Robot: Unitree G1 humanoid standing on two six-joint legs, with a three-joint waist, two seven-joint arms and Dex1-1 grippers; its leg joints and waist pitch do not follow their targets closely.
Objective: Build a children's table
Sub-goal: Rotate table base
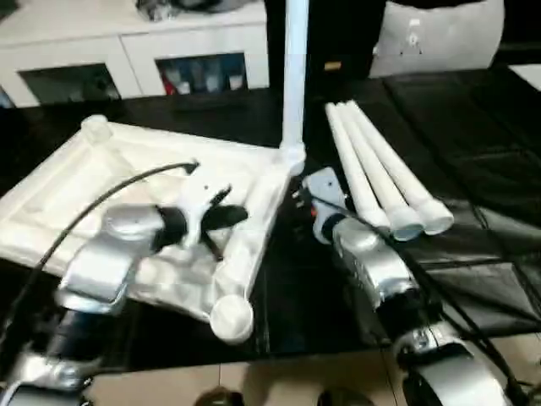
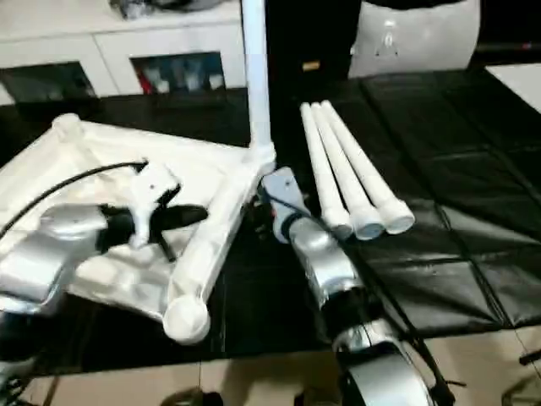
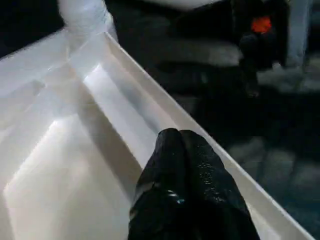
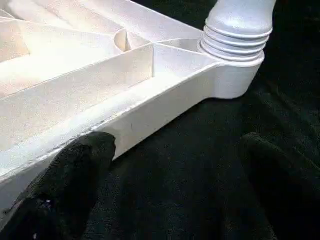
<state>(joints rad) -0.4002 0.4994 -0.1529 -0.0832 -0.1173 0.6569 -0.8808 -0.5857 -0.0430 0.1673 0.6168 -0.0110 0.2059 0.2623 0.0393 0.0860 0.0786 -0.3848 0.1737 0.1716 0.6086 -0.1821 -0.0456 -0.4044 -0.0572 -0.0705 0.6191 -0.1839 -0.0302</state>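
Observation:
The children's table top (image 1: 76, 186) lies upside down on the black mat, ribbed underside up. One white leg (image 1: 295, 76) stands upright in its far right corner socket (image 4: 235, 75). Three more legs (image 1: 372, 169) lie side by side on the mat to the right. My left gripper (image 3: 182, 150) is shut and empty, its tips just above the underside close to the top's right rim. My right gripper (image 4: 175, 200) stands open beside that rim near the standing leg, one finger (image 4: 75, 185) against the rim's outer wall and nothing between the jaws.
A white cabinet (image 1: 127, 42) with shelves stands behind the mat, and a white bag-like object (image 1: 439, 38) sits at the back right. Open corner sockets show at the near corner (image 1: 231, 317) and the far left corner (image 1: 95, 128). A black cable (image 1: 101, 199) arcs over my left forearm.

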